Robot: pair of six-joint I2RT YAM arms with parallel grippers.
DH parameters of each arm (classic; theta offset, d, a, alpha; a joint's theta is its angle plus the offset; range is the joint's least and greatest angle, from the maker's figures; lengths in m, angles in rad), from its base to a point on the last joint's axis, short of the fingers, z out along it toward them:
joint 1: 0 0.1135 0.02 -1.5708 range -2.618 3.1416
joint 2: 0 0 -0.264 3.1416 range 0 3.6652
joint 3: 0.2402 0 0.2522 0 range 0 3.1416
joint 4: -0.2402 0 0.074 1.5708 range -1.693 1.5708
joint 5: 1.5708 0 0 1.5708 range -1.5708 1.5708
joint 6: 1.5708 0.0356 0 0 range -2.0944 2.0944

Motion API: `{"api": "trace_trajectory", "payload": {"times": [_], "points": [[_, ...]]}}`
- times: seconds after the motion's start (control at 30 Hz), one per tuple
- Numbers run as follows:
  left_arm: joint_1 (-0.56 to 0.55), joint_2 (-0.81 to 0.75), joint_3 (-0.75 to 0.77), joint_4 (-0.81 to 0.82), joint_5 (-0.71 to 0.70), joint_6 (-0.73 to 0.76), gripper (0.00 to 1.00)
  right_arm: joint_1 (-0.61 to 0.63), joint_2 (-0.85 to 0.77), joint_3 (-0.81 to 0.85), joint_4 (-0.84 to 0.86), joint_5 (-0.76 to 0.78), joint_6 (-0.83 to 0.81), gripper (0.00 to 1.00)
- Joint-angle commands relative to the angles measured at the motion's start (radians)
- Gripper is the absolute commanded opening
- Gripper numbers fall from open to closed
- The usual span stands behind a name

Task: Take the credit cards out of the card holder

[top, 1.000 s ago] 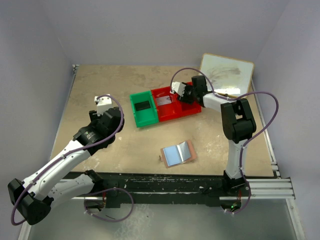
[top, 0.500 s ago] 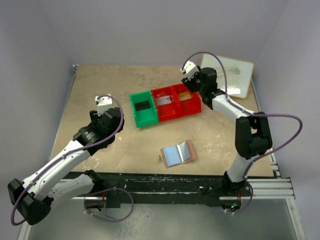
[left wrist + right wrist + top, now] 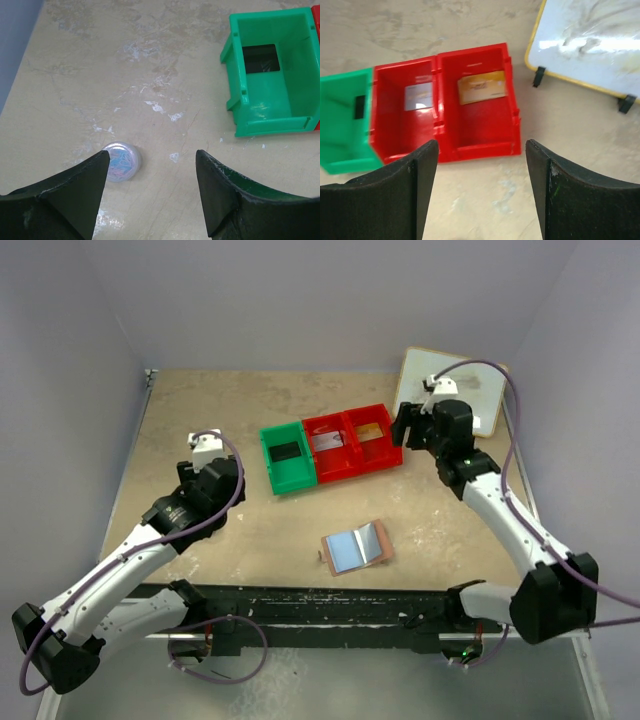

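- Scuffed beige table [image 3: 250, 530], plain grey walls [image 3: 300, 300].
- Card holder [image 3: 355, 546] lies open near the front edge, between my arms. I can see no card on its pale inside.
- Gold card [image 3: 482, 87] and grey card [image 3: 418, 96] sit in the red bins [image 3: 445, 150]; black card [image 3: 259, 58] sits in the green bin [image 3: 280, 115].
- Change: right gripper [image 3: 481, 145] was down at the gold card's bin a second ago. It is now drawn back, fingers spread, empty.
- Left gripper [image 3: 150, 155]: fingers apart, empty, left of the green bin.
- Judgement: the removal looks finished.
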Motion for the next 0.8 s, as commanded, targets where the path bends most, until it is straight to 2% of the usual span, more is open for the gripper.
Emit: {"api": "trace_trajectory", "payload": {"times": [0.0,0.13,0.27,0.43,0.57,0.77], "points": [[0.005,-0.011,0.000,0.031,0.004,0.010,0.69,0.030,-0.124,-0.104,-0.027,-0.097,0.218,0.72],[0.005,-0.004,0.002,0.028,-0.001,0.007,0.70,0.193,-0.218,-0.201,-0.065,0.006,0.322,0.72],[0.006,-0.001,0.002,0.027,-0.004,0.003,0.71,0.306,-0.288,-0.236,-0.168,0.112,0.424,0.72],[0.006,0.012,0.001,0.028,0.003,0.006,0.72,0.367,-0.382,-0.296,-0.204,0.084,0.468,0.77],[0.005,0.026,0.003,0.023,-0.006,0.004,0.72,0.400,-0.379,-0.332,-0.235,0.057,0.502,0.78],[0.006,0.025,0.004,0.019,-0.023,-0.002,0.72,0.553,-0.298,-0.323,-0.294,0.164,0.583,0.80]]}}
